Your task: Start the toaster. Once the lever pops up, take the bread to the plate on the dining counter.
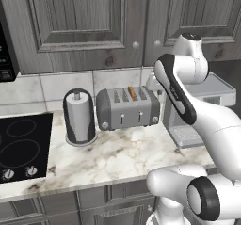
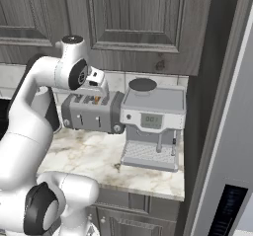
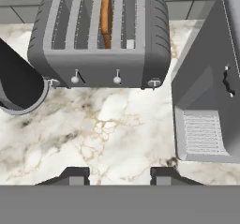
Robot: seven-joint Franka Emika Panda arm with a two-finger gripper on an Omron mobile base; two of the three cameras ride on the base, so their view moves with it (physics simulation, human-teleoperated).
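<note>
Right, your gripper (image 3: 120,175) hangs above the marble worktop (image 3: 112,129) just in front of the toaster (image 3: 98,40), jaws apart w/ nothing between them. Toaster sits against the back wall; the bread (image 3: 106,19) stands in its 3rd slot from the left, sticking up a bit. Paper-towel holder (image 1: 79,117) is just left of the toaster, coffee machine (image 2: 152,124) just off its right end.

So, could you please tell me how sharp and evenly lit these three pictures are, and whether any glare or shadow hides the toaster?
Left base view: sharp, flat even light, toaster free of glare. Right base view: equally sharp, but the arm covers part of the toaster's top. Hand view: crisp, soft shadow beneath the toaster, bread clearly readable in its slot; the hand shows at the bottom edge.
</note>
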